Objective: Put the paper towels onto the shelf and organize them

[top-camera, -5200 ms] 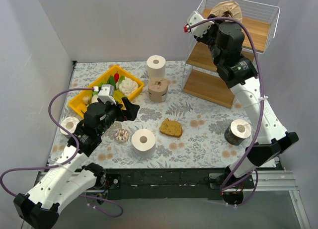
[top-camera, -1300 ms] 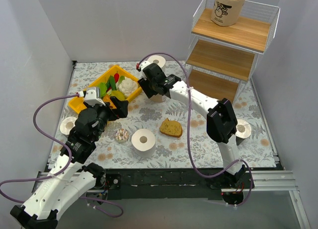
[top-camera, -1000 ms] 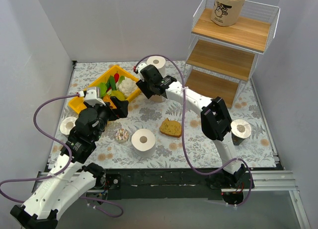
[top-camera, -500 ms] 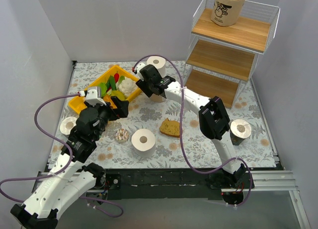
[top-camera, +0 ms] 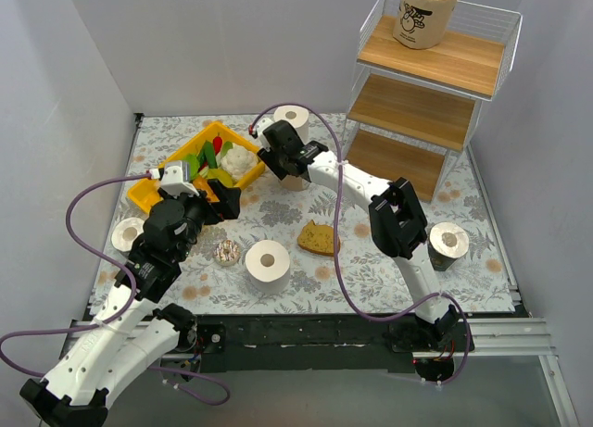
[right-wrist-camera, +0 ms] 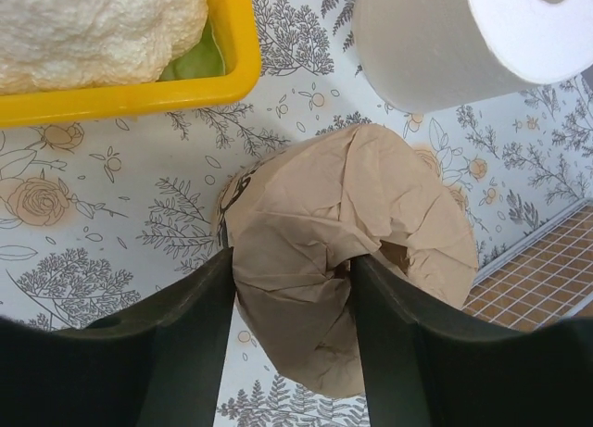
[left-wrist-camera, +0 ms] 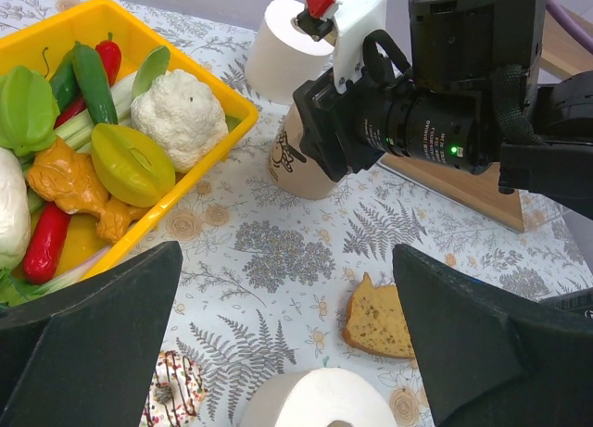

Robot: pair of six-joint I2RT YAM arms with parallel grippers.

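Note:
The shelf (top-camera: 431,94) stands at the far right with one tan-wrapped roll (top-camera: 426,12) on its top board. My right gripper (top-camera: 283,163) is down on a second tan-wrapped roll (right-wrist-camera: 324,223), one finger outside its wall and one in its core, closing on it (right-wrist-camera: 292,288). This roll stands on the table beside a white roll (top-camera: 293,121). Another white roll (top-camera: 268,263) stands near the front. A dark-wrapped roll (top-camera: 447,244) is at the right. My left gripper (top-camera: 227,203) is open and empty above the table (left-wrist-camera: 287,334).
A yellow tray (top-camera: 151,197) of toy vegetables with a cauliflower (left-wrist-camera: 181,117) sits at the left, close to the roll at my right gripper. A bread slice (top-camera: 318,238) and a donut (top-camera: 227,252) lie mid-table. A white-topped roll (top-camera: 125,232) is half hidden by my left arm.
Five seconds ago my right gripper was at the shelf's top tier with a tan roll, which now stands there. Over the last second the gripper settled on the second tan roll. The left arm barely moved.

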